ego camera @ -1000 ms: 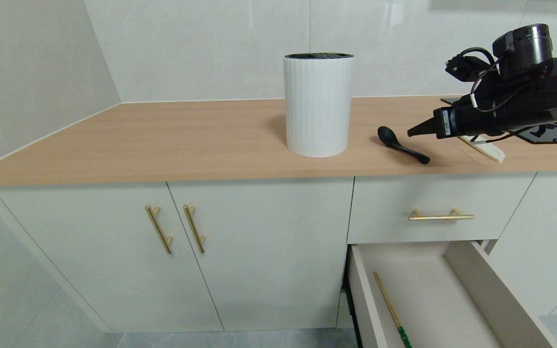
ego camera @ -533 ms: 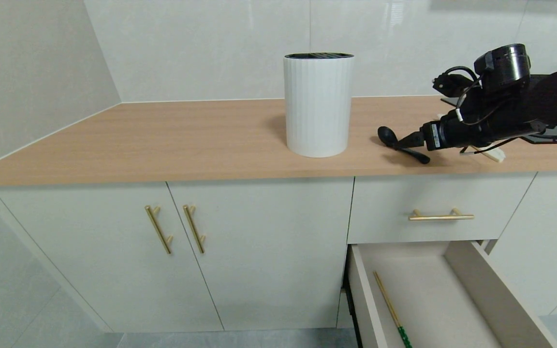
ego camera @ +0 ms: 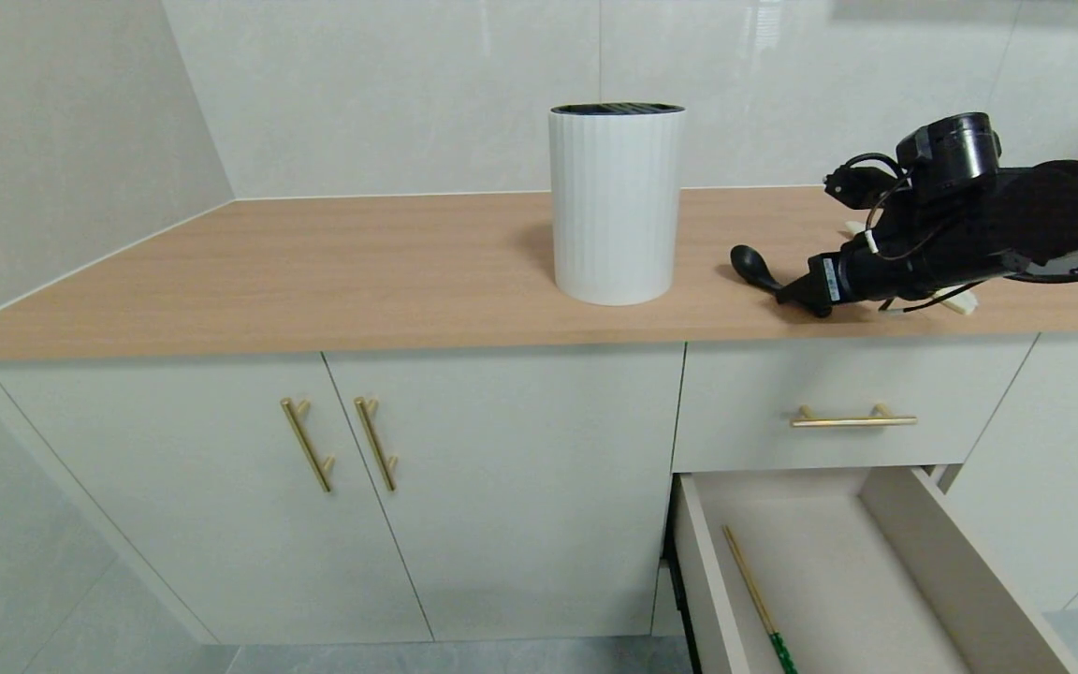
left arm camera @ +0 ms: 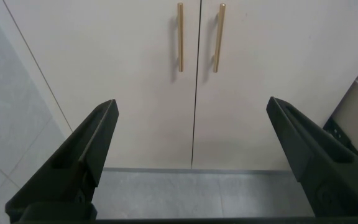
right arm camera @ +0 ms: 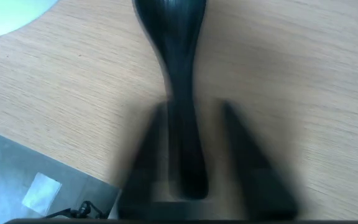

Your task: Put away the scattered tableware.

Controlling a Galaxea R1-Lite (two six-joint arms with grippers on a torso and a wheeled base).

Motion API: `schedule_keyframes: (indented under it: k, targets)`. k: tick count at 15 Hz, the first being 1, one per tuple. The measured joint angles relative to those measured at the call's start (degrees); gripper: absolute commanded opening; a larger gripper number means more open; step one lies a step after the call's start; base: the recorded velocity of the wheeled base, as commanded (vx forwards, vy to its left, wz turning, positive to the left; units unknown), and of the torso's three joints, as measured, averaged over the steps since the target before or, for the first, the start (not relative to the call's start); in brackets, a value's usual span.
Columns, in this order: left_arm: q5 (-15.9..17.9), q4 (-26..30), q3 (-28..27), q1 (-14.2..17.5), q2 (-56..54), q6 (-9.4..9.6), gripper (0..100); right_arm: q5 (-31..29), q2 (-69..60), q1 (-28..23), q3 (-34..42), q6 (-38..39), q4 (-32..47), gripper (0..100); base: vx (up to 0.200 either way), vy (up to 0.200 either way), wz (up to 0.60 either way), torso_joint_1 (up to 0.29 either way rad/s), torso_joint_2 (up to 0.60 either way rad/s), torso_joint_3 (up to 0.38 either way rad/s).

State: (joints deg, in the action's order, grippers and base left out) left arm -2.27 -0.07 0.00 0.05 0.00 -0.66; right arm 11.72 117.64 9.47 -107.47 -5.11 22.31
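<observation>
**Right gripper down over the spoon handle**

Lowered and pushed forward over the last second: the right gripper (ego camera: 793,292) was up above the light wooden countertop (ego camera: 361,271), short of the spoon. It is now at counter level on the handle end of the long-handled glossy black spoon (ego camera: 747,262). The spoon itself has not shifted.

Head view. Spoon lies flat on the countertop near the front edge, bowl toward the tall white ribbed cylindrical holder (ego camera: 616,206), close to it but apart. Holder stands upright. A flat cream-coloured utensil (ego camera: 960,301) lies on the counter behind the right arm, mostly hidden. Below the counter, an open pale drawer (ego camera: 951,571) holds a pair of wooden chopsticks with green tips (ego camera: 752,585), lying along its left wall. The drawer above it is closed.

Left wrist view. Left gripper (left arm camera: 191,112) has its fingers spread wide and carries nothing. It faces cream cabinet doors (left arm camera: 135,93) with two gold bar handles (left arm camera: 180,37), and grey tiled floor (left arm camera: 185,186) runs beneath.

Right wrist view. Spoon (right arm camera: 182,74) runs straight down the gap of the right gripper (right arm camera: 191,106), one finger on each side of the handle. The fingers (right arm camera: 247,162) are parted, and bare wood shows between the handle and one of them. The fingers are blurred, so I cannot tell if the other one touches the handle. The rounded base of the white holder (right arm camera: 5,12) sits beyond the spoon's bowl.
</observation>
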Motion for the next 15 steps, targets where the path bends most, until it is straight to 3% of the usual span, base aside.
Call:
schedule_keyframes:
  k: [10,13,15]
  targets:
    - [0.0,0.0,0.0,0.0,0.0,-0.02,100,-0.7,-4.4,0.0,1.4,0.1,1.8,0,0.000,0.000,0.00,0.000,0.00,0.000]
    - [0.0,0.0,0.0,0.0,0.0,-0.02,100,-0.7,-13.3,0.0,6.4,0.2,4.2,0,0.000,0.000,0.00,0.000,0.00,0.000]
    - [0.0,0.0,0.0,0.0,0.0,-0.02,100,-0.8,-20.4,-0.2,13.6,0.3,5.4,0,0.000,0.000,0.00,0.000,0.00,0.000]
